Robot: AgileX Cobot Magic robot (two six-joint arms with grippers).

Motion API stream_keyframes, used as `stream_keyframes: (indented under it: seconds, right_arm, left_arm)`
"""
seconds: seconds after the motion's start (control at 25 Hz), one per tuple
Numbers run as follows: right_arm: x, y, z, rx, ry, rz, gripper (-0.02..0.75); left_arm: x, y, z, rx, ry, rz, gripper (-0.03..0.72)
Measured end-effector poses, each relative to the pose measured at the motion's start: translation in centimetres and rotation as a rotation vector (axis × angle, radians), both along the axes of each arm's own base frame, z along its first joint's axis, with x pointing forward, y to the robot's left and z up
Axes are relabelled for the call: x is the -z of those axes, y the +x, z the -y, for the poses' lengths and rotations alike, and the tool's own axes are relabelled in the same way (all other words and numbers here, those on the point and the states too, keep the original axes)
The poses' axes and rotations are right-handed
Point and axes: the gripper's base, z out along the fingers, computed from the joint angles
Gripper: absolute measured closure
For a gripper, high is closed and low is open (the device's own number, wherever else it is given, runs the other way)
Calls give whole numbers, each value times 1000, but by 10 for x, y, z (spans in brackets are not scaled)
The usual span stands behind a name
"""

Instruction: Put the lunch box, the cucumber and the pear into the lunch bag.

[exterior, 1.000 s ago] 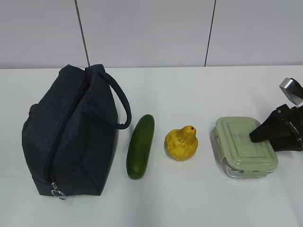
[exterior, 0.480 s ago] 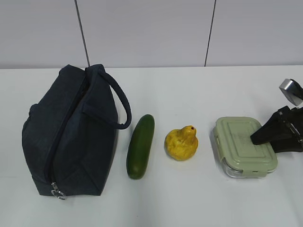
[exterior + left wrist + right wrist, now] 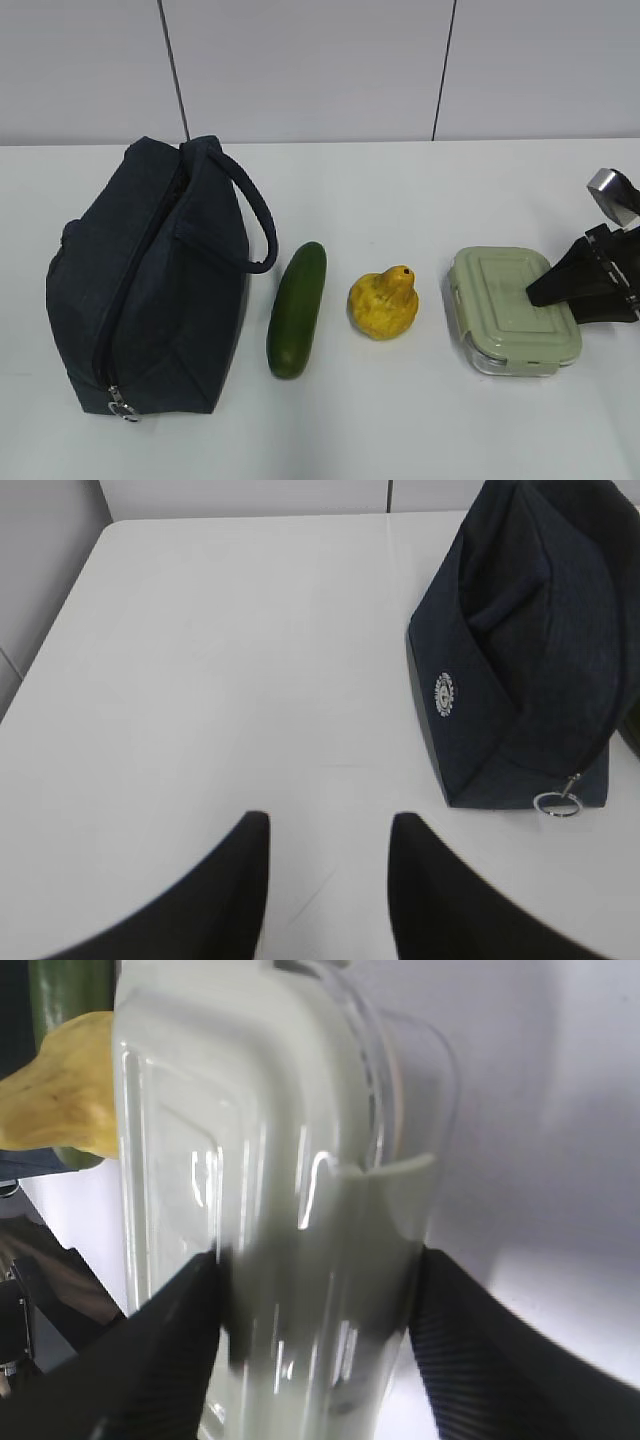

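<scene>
My right claw [image 3: 315, 1290] straddled the lunch box's right edge, one finger over the lid and one outside the wall, ready to pinch.

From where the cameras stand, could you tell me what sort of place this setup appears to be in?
Probably a lab or test bench rather than a kitchen: a bare white table against plain grey wall panels, with only a lunch bag, cucumber, pear and lunch box laid in a row.

A plain white table [image 3: 400, 420] stands against a pale grey panelled wall [image 3: 300, 70].
</scene>
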Motion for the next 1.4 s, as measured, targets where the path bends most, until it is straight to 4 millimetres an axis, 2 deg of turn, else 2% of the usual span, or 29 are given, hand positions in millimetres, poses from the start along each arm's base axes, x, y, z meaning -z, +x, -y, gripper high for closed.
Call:
stream_keyframes:
  seconds: [0.32,1.4]
  right_arm:
    - [-1,0,-1,7,23,-5,363]
    - [-1,0,-1,8,23,-7,366]
  left_arm:
    - [0,0,0,0,0,0,446]
    - [0,0,0,0,0,0,446]
